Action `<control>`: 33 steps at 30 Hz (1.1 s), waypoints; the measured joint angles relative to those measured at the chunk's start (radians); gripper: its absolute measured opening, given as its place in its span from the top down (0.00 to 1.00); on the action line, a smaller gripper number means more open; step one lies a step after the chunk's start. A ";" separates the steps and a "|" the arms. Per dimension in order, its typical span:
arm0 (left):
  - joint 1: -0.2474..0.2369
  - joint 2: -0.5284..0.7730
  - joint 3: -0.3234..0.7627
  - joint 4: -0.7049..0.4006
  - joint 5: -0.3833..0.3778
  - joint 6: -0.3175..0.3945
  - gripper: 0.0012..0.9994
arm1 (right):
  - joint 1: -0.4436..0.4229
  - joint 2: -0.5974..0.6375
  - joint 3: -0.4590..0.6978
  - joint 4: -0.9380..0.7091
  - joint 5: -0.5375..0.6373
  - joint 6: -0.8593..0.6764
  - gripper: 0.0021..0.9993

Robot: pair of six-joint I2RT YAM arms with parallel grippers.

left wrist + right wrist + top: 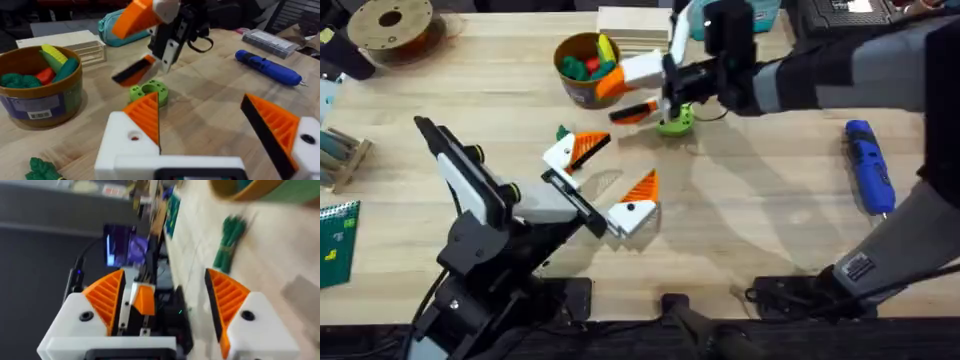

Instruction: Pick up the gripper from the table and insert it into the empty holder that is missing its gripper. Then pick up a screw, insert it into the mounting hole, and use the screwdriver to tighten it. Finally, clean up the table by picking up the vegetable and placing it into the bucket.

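The right pincer hangs above the table (pixel 770 200), near the lime-green disc (pixel 675 122); its fingers stand wide apart. The left pincer (pixel 605 180) is also wide open, holding nothing. The bucket (pixel 582 66) stands behind; the blue screwdriver (pixel 869 165) lies to the right.

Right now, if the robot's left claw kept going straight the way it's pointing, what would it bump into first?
Most likely the lime-green disc, which lies low, just ahead of the open left gripper. Depth is hard to judge, so it might pass beside it.
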 joint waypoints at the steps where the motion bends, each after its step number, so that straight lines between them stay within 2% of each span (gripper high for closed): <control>1: 0.000 0.000 0.000 0.000 0.000 0.000 0.01 | -0.016 0.000 0.001 0.001 0.009 -0.007 0.13; 10: 0.000 0.000 0.000 0.000 0.000 0.000 0.01 | -0.171 0.000 0.109 -0.050 0.106 -0.113 0.12; 14: 0.000 0.000 0.000 0.000 0.001 0.000 0.01 | -0.206 -0.011 0.169 -0.301 0.193 -0.241 0.12; 18: 0.000 0.000 0.000 0.000 0.003 0.000 0.01 | -0.211 -0.064 0.219 -0.694 0.361 -0.455 0.12; 20: 0.000 0.000 0.000 0.000 0.003 0.000 0.01 | -0.199 -0.096 0.253 -0.851 0.469 -0.569 0.12; 23: 0.000 0.000 0.000 0.000 0.003 0.000 0.01 | -0.150 -0.140 0.300 -1.002 0.669 -0.715 0.12; 27: 0.000 0.000 0.000 0.000 0.003 0.000 0.01 | -0.038 -0.157 0.320 -1.064 0.949 -0.840 0.12; 30: 0.000 0.000 0.000 0.000 0.003 0.000 0.01 | 0.037 -0.141 0.320 -1.070 1.088 -0.897 0.13; 31: 0.000 0.000 0.000 0.000 0.003 0.000 0.01 | 0.056 -0.134 0.320 -1.065 1.120 -0.911 0.15; 33: 0.000 0.000 0.000 0.000 0.003 0.000 0.01 | 0.085 -0.122 0.320 -1.063 1.168 -0.934 0.29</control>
